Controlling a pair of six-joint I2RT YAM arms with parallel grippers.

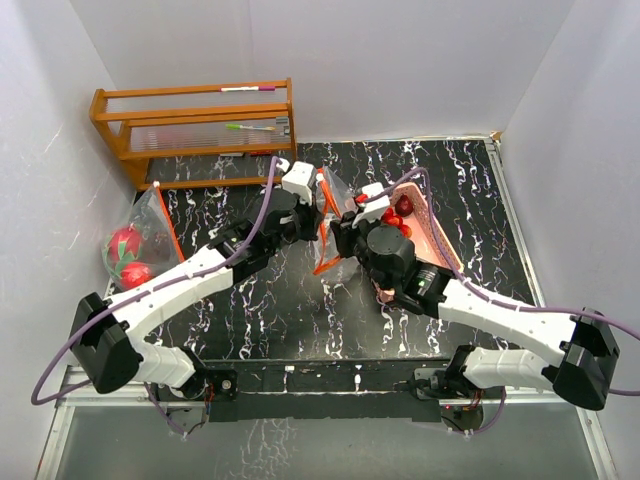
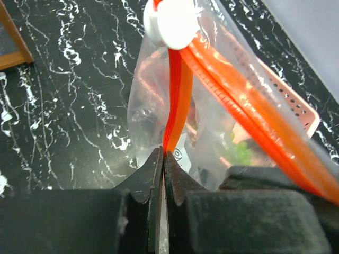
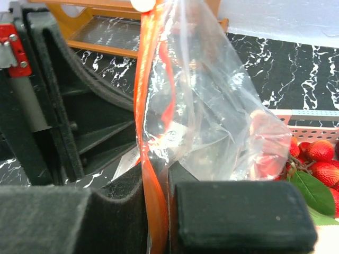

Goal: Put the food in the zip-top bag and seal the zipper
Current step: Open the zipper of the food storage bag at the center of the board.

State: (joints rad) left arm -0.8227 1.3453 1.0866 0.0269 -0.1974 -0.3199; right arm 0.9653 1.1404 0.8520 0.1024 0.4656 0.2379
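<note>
A clear zip-top bag (image 1: 328, 215) with an orange zipper (image 2: 179, 90) and a white slider (image 2: 172, 21) hangs upright between both arms at mid-table. My left gripper (image 2: 164, 154) is shut on the zipper strip. From the other side my right gripper (image 3: 159, 177) is shut on the same orange strip (image 3: 144, 106). The food shows as red fruits (image 3: 318, 159) in the pink basket (image 1: 428, 232) behind the bag. A green leaf shows blurred through the plastic. At the far left, a dragon fruit (image 1: 125, 243) and a red apple (image 1: 136, 273) lie in a second clear bag (image 1: 150, 215).
A wooden rack (image 1: 195, 130) with pens stands at the back left corner. White walls close in the left, back and right sides. The left arm's black body (image 3: 63, 106) sits close beside my right fingers.
</note>
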